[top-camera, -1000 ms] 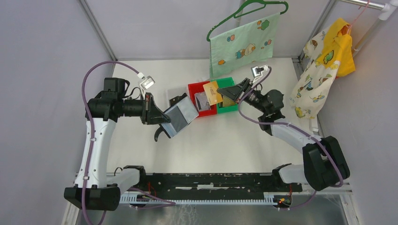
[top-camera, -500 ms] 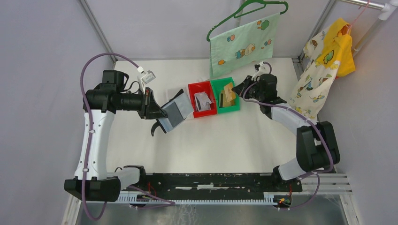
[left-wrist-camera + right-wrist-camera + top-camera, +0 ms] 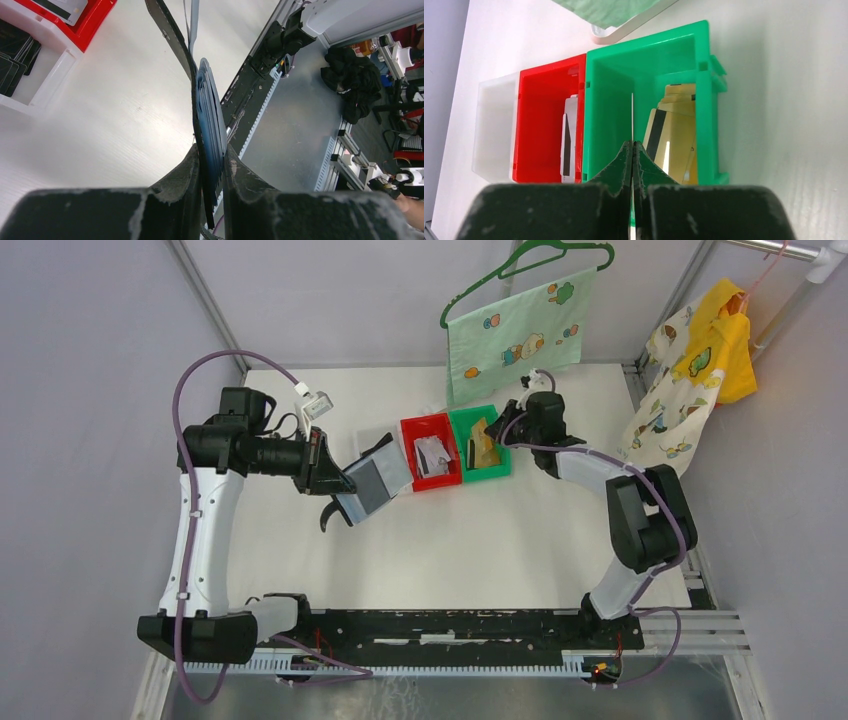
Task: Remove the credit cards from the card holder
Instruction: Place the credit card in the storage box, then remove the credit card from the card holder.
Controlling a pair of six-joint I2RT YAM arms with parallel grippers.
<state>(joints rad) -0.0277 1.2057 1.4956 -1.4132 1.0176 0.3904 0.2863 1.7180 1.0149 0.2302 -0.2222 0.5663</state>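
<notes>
Two items held. Right jaws: closed flat on one credit card (image 3: 631,117), edge-on over the green bin (image 3: 644,55), above tan-gold cards (image 3: 674,145) lying inside. Advice: lower well into the bin before opening. Left jaws: pinched on the card holder (image 3: 209,115), raised above the table (image 3: 480,540), left of that bin.

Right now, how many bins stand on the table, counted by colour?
Red bin: 1
Green bin: 1
White bin: 1
Total: 3
</notes>
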